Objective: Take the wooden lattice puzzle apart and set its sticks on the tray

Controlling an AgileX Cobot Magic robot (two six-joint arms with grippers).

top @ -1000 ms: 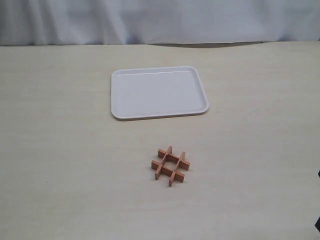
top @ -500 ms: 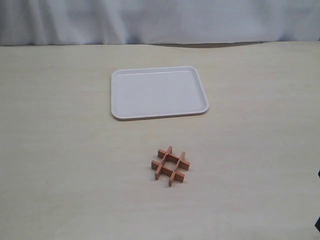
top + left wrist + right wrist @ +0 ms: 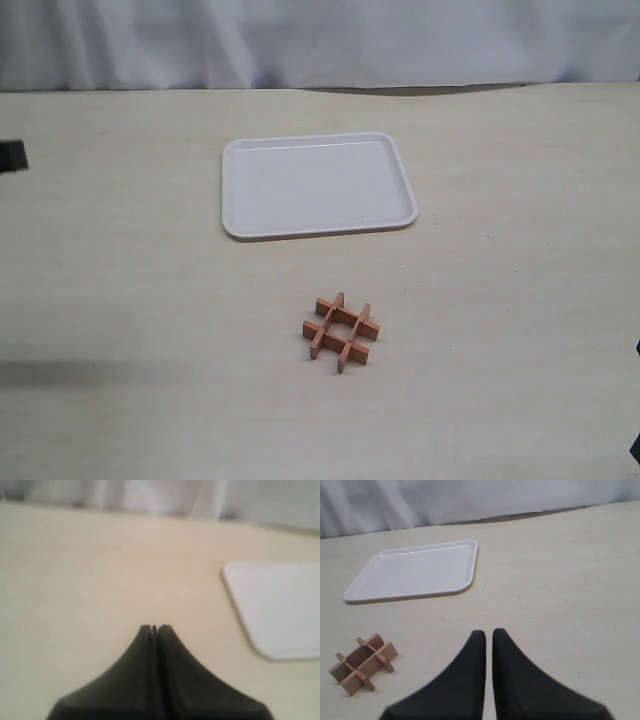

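The wooden lattice puzzle [image 3: 341, 331] lies assembled on the table, a reddish-brown hash of four interlocked sticks, a short way in front of the white tray [image 3: 318, 186]. The tray holds nothing. My left gripper [image 3: 154, 628] is shut and empty, its tips pressed together over bare table, with the tray's corner [image 3: 280, 605] off to one side. A dark part of the left arm [image 3: 12, 156] shows at the exterior view's left edge. My right gripper [image 3: 488, 632] is shut but for a thin slit and holds nothing. The puzzle [image 3: 364, 663] and tray [image 3: 415, 570] lie apart from it.
A pale wooden tabletop [image 3: 120, 300] spreads all around. White cloth [image 3: 320, 40] hangs along the far edge. A dark sliver of the right arm [image 3: 636, 450] sits at the lower right edge of the exterior view.
A dark part of the left arm has come into the exterior view at the left edge, and a shadow now lies on the table at lower left. Puzzle and tray have not moved.
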